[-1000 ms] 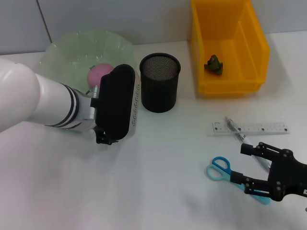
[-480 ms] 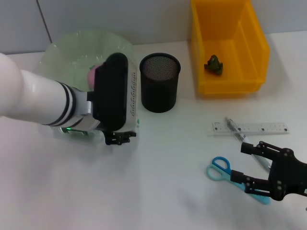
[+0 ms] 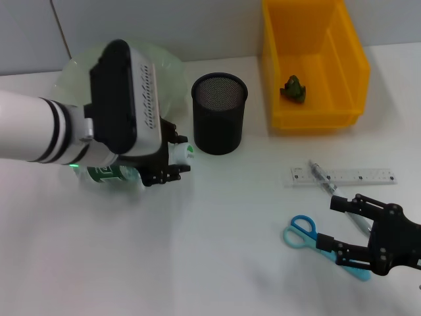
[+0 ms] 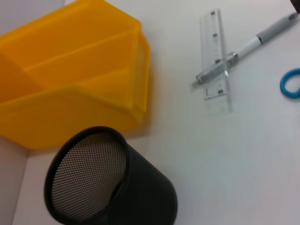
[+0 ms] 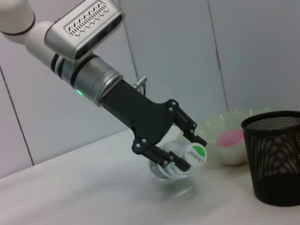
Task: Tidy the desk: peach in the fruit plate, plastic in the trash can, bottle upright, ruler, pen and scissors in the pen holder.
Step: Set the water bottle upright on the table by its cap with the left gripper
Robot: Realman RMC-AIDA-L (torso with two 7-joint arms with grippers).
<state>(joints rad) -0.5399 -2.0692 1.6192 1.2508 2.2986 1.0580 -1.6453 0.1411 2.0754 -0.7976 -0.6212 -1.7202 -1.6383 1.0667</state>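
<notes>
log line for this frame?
left hand: shut on bottle, tilted | right hand: open above scissors | pen, ruler: on desk

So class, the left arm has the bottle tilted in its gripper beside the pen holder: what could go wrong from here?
1. The left gripper holds the bottle near its cap end, tilted; it might slip or topple when stood up.
2. The pen holder and fruit plate stand close by; swinging the bottle could knock them.
3. The right gripper waits open over the scissors; the pen lies across the ruler, awkward to grasp.
</notes>
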